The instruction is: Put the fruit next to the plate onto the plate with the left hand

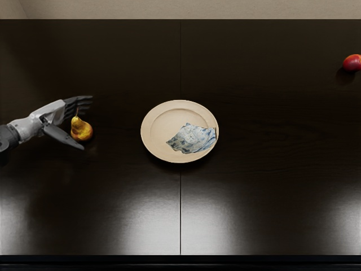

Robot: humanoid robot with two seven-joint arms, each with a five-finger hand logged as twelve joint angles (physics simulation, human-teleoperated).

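While my left robot hand (61, 117) hangs low over the dark desk (113, 214), its fingers are spread and released, gripping nothing. I see the pear (81, 130) upright on the desk between its thumb and fingers. Beyond the fingertips, apart from the pear, sits the plate (162, 117), carrying a crumpled blue-white object (192, 139). Far past that lies a red fruit (352, 62).

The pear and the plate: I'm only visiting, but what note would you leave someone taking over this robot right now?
Left hand: open, fingers and thumb bracketing the pear, not yet closed.
Right hand: out of view.
Pear: on the table, left of the plate, apart from it.
Plate: holds a crumpled blue-and-white item; a red fruit lies far right.
Done: hand at pear. Left: grasp, lift, place on plate.
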